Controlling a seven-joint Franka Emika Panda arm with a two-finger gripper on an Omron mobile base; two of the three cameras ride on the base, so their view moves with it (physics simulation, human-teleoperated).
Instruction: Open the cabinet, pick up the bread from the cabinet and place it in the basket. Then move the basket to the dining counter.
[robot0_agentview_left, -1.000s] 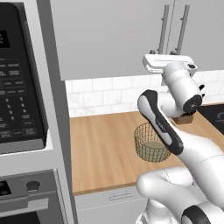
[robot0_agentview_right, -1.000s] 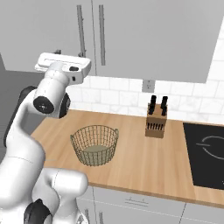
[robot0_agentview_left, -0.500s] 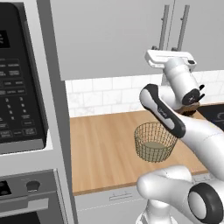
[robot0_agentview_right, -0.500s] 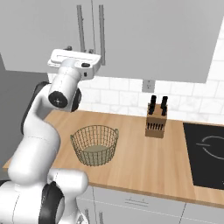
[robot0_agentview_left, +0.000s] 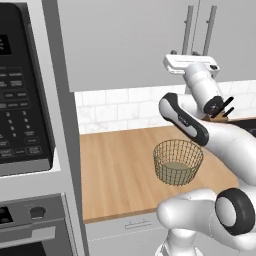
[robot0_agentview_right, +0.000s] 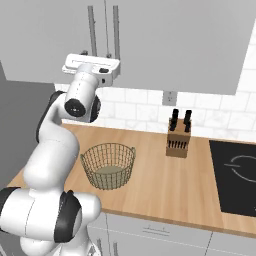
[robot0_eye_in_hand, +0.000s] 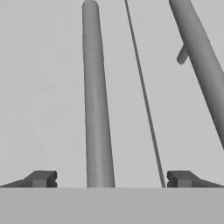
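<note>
Grey and shut, the cabinet (robot0_agentview_left: 125, 40) has not been opened, so nothing of the task is done yet. The pincer (robot0_eye_in_hand: 109, 179) is up at the doors, fingers spread wide apart, with the left handle (robot0_eye_in_hand: 96, 96) standing between them but not yet gripped. Opening looks to be the step in hand. Bread is presumably inside, unseen. Left to do: pull the door, fetch the bread, drop it in the basket (robot0_agentview_right: 108, 165), carry that to the dining counter. The basket sits empty on the wood tabletop (robot0_agentview_right: 160, 185), well left of a knife block (robot0_agentview_right: 179, 136). White tile backs the wall; a cooktop (robot0_agentview_right: 235, 175) lies right, and a microwave (robot0_agentview_left: 22, 95) over an oven stands left.
</note>
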